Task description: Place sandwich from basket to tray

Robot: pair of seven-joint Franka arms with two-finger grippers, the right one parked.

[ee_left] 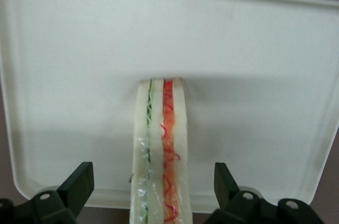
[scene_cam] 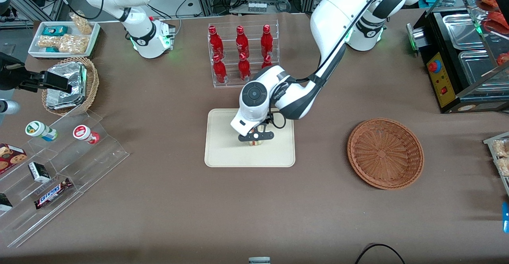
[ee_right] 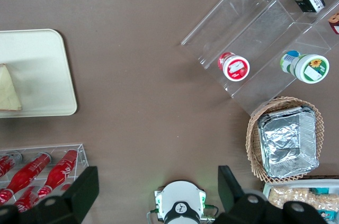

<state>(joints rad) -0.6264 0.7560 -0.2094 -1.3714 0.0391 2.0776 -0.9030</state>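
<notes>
Sandwich [ee_left: 160,155] stands on edge on the tray [scene_cam: 222,152], near its middle. Gripper [scene_cam: 256,136] hovers right over it, jaws wide, not touching bread. Basket [scene_cam: 385,152] sits toward the working arm's end of the counter [scene_cam: 159,216], nothing in it.

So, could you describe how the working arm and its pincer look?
The left arm has glossy white shells with dark grey joint bands and a round dark grey cap with a button pattern at the wrist. A thin black cable runs along it, and green lights glow near its base. Its pincer, above the tray, is black, with two wedge-shaped black fingers standing open.
</notes>
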